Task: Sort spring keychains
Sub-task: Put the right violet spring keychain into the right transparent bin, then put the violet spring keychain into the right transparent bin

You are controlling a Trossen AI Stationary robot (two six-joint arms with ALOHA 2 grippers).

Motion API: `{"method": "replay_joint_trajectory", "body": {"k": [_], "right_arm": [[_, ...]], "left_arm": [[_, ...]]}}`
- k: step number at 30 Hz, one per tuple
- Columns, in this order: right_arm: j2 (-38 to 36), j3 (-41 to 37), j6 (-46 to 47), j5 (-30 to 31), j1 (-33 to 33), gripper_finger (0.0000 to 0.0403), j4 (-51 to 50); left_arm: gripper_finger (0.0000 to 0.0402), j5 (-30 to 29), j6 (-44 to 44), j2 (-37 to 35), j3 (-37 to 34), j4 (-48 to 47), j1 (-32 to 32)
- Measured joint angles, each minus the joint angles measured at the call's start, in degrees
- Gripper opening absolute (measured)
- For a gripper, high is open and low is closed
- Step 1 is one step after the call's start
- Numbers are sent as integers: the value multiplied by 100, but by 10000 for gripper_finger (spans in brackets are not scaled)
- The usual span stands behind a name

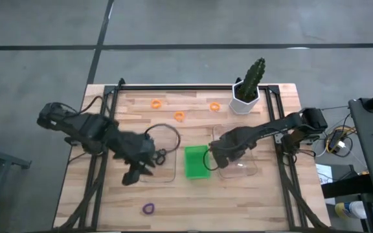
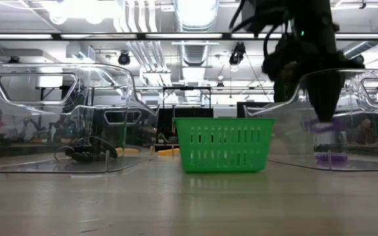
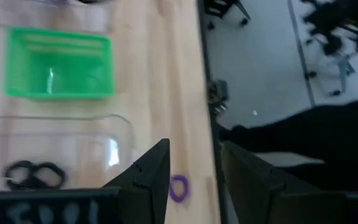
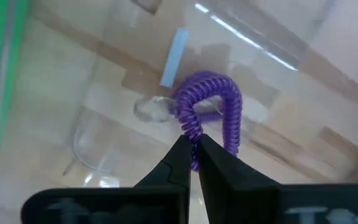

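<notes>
My right gripper [image 4: 193, 144] is shut on a purple spring keychain [image 4: 207, 106] above the right clear tray [image 1: 241, 169], next to the green tray [image 1: 196, 162]. In the low view another purple keychain [image 2: 331, 157] lies on that tray's floor. My left gripper [image 3: 194, 162] is open and hovers over the near end of the left clear tray [image 1: 167, 173], where black keychains [image 3: 33, 175] lie. One purple keychain [image 1: 148, 208] lies on the table near its near edge. Three orange ones [image 1: 179, 116] lie toward the far edge. My right gripper pinches the purple keychain's coil at one side of its loop [image 4: 190, 127] between the two fingertips, coming from above and pointing down. The loop reaches out past the fingertips. In the low view it hangs lifted clear [image 2: 320, 124] above the tray floor.
A cactus in a white pot [image 1: 250, 87] stands at the far right of the table. The green tray [image 2: 223, 144] sits between the two clear trays. A black frame runs along the table's edges [image 1: 173, 88]. Bare wood shows along the near edge [image 1: 238, 207].
</notes>
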Motion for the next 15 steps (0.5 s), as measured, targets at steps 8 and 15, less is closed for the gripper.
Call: {"method": "replay_joint_trajectory", "body": {"k": [8, 15], "right_arm": [[4, -413, -254, -357, -146, 70, 439], [0, 130, -864, -114, -146, 183, 407]], "left_arm": [[138, 4, -905, 16, -1, 50, -988], [138, -606, -1465, 154, -35, 84, -1674]]}}
